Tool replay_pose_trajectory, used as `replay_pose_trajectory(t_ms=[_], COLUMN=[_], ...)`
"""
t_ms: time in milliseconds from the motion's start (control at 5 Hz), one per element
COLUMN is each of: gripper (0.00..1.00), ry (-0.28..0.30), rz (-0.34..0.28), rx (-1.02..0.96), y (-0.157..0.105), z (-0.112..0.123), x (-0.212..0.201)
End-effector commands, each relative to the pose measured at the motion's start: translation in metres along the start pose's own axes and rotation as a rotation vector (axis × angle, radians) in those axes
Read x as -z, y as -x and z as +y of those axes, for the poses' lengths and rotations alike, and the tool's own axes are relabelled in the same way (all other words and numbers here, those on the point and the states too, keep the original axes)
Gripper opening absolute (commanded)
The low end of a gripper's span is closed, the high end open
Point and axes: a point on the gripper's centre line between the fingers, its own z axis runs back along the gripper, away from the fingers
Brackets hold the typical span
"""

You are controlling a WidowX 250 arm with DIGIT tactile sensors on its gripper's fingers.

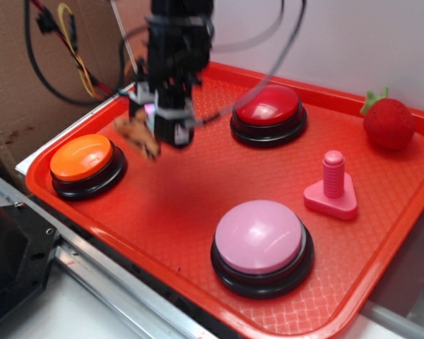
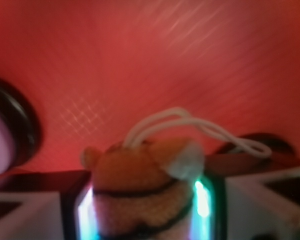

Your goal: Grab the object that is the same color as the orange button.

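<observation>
Already the gripper (image 1: 157,121) is clamping the plush tiger (image 1: 138,134) between closed-in jaws, holding it above the tray (image 1: 177,205), just right of the orange button (image 1: 82,157), its body hanging leftward below.

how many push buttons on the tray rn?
3. The orange button sits at the tray's left edge, the red button at the back middle, the pink button at the front. None looks hidden in the exterior view.
</observation>
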Motion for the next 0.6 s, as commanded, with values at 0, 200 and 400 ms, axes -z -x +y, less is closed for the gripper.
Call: replay_pose_trajectory(t_ms=[0,200,400], gripper=[0.00,0.00,0.00], ry=[-0.034,-0.079,-0.101], rz=[-0.205,-0.250,-0.177], rx=[-0.118,-0.116,-0.158], y=[0.021,0.023,0.021], z=[0.010,0.000,-0.014], x=[-0.078,-0.098,-0.095])
